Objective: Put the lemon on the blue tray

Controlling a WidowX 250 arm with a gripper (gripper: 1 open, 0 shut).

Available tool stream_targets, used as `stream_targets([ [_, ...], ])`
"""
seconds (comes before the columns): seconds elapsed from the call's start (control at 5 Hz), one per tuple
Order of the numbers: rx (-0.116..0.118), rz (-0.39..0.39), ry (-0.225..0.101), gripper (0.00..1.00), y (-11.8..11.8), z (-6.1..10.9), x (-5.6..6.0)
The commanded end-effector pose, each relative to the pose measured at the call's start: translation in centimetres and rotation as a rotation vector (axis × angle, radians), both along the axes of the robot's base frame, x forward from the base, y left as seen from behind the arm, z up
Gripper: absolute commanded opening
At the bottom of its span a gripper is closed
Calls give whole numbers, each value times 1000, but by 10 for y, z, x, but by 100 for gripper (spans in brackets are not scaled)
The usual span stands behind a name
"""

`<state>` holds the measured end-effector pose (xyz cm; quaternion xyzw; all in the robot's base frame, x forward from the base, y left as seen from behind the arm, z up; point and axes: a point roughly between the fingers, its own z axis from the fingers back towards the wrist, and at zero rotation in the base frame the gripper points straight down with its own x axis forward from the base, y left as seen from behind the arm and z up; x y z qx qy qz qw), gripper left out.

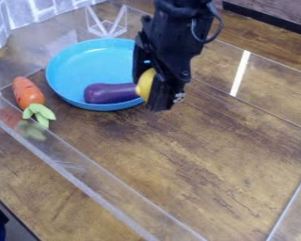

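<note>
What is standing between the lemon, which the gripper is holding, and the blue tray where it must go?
Nothing visible blocks the way to the blue tray. The lemon, in the gripper, appears at its right edge; the eggplant already occupies the tray's near part.
</note>
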<state>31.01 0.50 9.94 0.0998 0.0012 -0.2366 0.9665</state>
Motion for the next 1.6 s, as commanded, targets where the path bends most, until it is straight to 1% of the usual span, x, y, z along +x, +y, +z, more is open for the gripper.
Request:
stream_targets([
  [0.0, -22, 33, -80, 0, 16, 19, 0],
  [0.2, -43, 29, -97, 0, 14, 14, -1],
  [0.4, -53, 29, -106, 0, 12, 7, -1],
  [0.8, -78, 28, -112, 0, 15, 18, 1],
  [1.0, -52, 145, -124, 0, 35, 34, 1],
  [1.2, -21, 319, -144, 0, 61, 61, -4],
  [1.4, 1, 338, -157, 0, 71, 63, -13],
])
